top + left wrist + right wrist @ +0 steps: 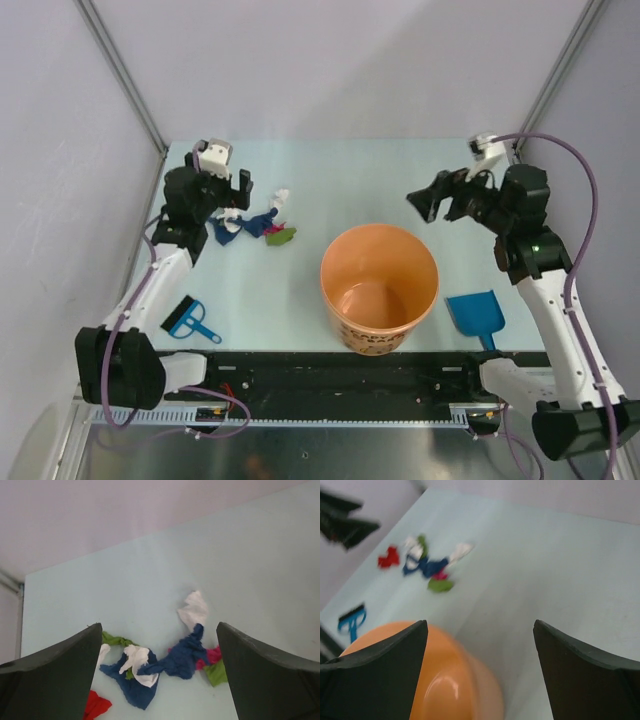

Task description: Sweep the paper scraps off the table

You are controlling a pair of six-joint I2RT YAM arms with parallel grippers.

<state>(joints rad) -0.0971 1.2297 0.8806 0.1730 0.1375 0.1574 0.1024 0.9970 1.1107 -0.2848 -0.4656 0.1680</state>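
Both gaping empty, left gripper (220,192) by paper scraps (255,225), right gripper (441,203), bucket (372,340) print unreadable

Far strip of the tabletop (370,175) is bare, so you get a wide lane between both arms. Orange bucket (379,288) blocks the near middle. Paper scraps (255,224) are bunched far left, just beside the left arm (185,205), with the side wall (60,150) close. Brush (190,322) lies near left, dustpan (474,313) near right by the bucket. You can pass between brush and bucket.
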